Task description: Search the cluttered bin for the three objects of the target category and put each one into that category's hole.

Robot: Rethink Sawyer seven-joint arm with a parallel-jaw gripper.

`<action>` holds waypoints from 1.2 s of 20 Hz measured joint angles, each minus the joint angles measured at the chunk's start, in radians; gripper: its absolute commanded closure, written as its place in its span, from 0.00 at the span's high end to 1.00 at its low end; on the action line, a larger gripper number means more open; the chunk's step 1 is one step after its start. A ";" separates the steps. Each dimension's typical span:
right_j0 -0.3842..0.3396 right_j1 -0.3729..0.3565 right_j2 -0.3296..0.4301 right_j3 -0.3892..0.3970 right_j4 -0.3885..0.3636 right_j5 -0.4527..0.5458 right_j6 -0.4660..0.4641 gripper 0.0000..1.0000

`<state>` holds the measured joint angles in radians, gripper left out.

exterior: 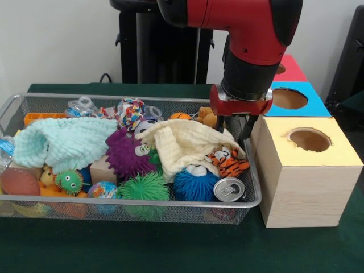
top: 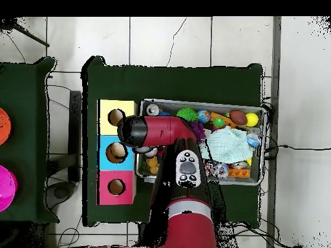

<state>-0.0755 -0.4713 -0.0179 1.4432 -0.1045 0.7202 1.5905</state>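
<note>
The silver wire-mesh bin [exterior: 170, 202] is full of toys and cloths; it also shows in the overhead view [top: 202, 103]. One patchwork fabric bundle [exterior: 131, 112] lies at the bin's far side, partly behind the cloths. No other bundle shows. The hole [exterior: 309, 138] in the yellow-topped wooden box stands just right of the bin and shows in the overhead view [top: 116, 117] too. My gripper [exterior: 234, 128] hangs open and empty over the bin's right end, above the cream cloth [exterior: 182, 142], near the yellow box. In the overhead view the arm hides the gripper.
A blue-topped box [exterior: 304, 105] and a red-topped box [exterior: 293, 71] stand behind the yellow one. In the bin lie a mint cloth [exterior: 62, 142], a purple spiky ball [exterior: 122, 153], a tiger toy [exterior: 230, 162], a can [exterior: 229, 189], and blue [exterior: 193, 185] and green [exterior: 145, 186] spiky balls.
</note>
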 measured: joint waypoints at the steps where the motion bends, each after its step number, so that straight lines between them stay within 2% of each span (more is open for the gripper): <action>1: 0.000 0.001 0.000 0.000 0.000 0.000 0.000 1.00; 12: -0.010 0.000 0.000 0.004 -0.001 0.000 0.000 1.00; 24: -0.083 -0.043 0.000 0.090 0.000 0.000 0.000 1.00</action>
<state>-0.1586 -0.5147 -0.0180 1.5337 -0.1043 0.7202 1.5905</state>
